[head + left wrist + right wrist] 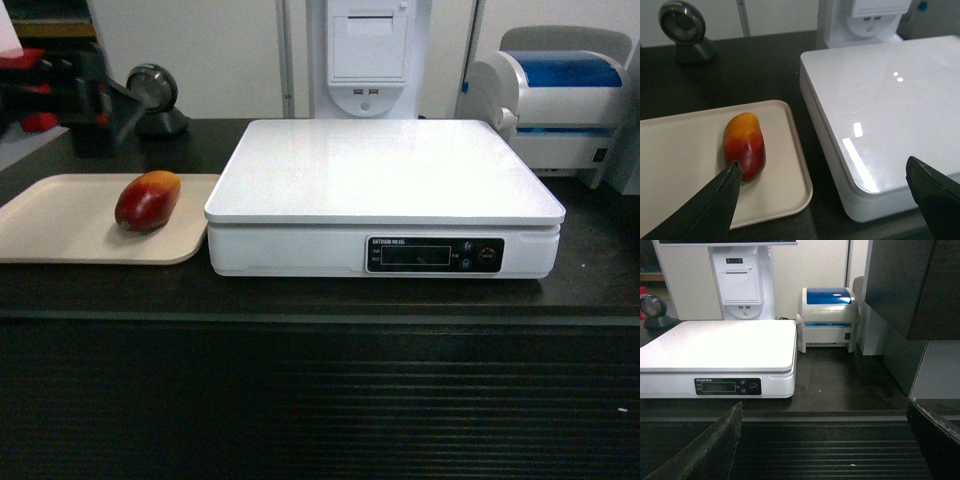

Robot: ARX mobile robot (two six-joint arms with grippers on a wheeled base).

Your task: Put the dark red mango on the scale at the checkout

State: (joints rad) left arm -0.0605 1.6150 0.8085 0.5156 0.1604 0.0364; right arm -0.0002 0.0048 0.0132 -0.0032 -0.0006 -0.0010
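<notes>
Head view first: the dark red mango lies on a beige tray at the left end of the black checkout, orange end pointing to the back edge. Just beside the tray sits the white scale, platform bare; the lettering on its dark display strip is too small to read. A white-and-blue printer stands at the back right corner.

Left wrist view now: the left gripper hangs with fingers spread wide, holding nothing, one fingertip overlapping the mango's red end.

Right wrist view: the right gripper is spread apart too, in front of the counter's ribbed front, facing scale and printer.
</notes>
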